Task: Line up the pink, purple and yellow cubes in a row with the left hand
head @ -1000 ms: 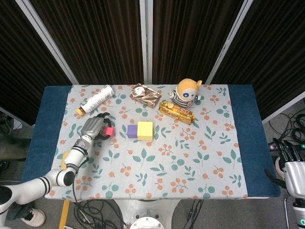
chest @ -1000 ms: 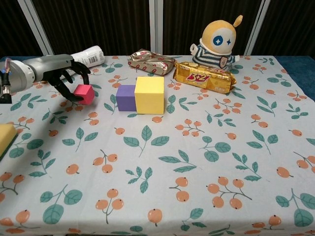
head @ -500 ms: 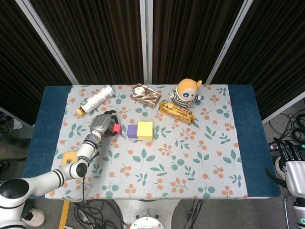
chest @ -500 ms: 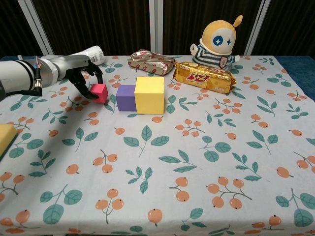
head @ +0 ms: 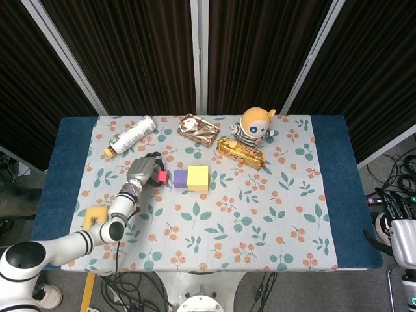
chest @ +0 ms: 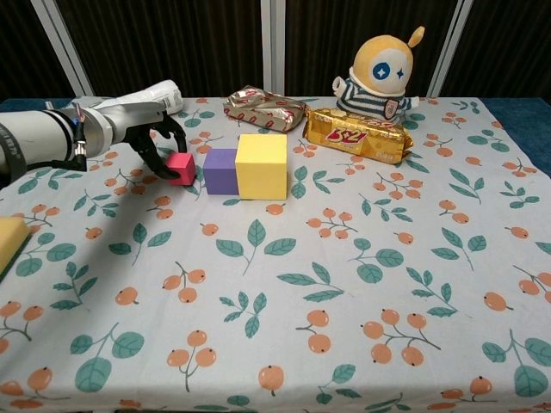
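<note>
Bright even overhead light, soft short shadows, both views sharp, backdrop dark.

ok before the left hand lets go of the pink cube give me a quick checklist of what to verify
1. Left hand holds the pink cube: ok.
2. Purple cube and yellow cube sit side by side, touching: ok.
3. Pink cube on the purple cube's free side, in line with the row: ok, roughly.
4. Pink cube resting flat on the tablecloth: cannot tell, fingers hide its base.
5. Pink cube flush against purple: not yet; a small gap shows between them in both views.
6. Right hand parked off the table's edge, away from the row: ok.
</note>
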`<state>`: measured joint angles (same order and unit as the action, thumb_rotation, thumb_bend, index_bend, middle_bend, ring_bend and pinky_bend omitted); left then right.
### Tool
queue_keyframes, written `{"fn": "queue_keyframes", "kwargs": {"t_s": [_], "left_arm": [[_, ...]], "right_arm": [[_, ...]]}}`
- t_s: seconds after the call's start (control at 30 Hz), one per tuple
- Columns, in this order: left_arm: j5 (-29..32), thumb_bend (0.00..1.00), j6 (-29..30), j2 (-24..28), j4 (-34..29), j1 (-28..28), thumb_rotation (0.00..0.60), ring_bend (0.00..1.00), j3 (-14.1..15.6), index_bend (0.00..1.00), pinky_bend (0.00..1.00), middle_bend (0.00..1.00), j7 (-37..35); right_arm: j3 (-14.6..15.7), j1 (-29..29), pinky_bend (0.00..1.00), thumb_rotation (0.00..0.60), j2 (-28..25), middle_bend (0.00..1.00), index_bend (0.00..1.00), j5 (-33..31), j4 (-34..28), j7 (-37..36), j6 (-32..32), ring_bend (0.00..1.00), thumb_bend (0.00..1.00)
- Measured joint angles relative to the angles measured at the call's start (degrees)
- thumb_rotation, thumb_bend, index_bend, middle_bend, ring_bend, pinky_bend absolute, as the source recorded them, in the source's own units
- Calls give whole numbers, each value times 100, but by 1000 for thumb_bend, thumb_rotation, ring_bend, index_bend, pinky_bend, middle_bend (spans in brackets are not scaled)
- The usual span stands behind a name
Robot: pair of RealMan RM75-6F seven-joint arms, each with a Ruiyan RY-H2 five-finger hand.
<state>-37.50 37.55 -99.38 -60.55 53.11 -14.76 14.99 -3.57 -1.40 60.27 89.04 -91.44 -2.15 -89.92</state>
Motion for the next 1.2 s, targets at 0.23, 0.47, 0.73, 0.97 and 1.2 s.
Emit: {"fn": "queue_keyframes", "kwargs": {"t_s": [0.23,0.47,0.73,0.97,1.2], "left_arm": [[53,333,8,-2,-31,18,600,147,46,524,260,230,32],[54,331,39,-2,-89,32,600,146,73,524,260,230,43],[95,330,80,-9,-107,67,600,147,66,521,260,230,65],[133,323,74,0,-137,86,600,147,97,438,260,219,104],[161,317,67,48,-221,84,600,143,128,341,260,198,118]], "right_arm": [[-6,4,227,600,-1,162,11,-17,16,-21,1,109,92],[-8,6,227,600,2,162,11,-21,25,-32,0,109,93],[-7,21,227,600,0,162,11,-26,37,-44,-17,109,93],[-4,22,227,600,5,163,11,-21,49,-56,-15,109,93],[-13,25,227,600,-10,162,12,-25,37,-57,-23,109,93]]}}
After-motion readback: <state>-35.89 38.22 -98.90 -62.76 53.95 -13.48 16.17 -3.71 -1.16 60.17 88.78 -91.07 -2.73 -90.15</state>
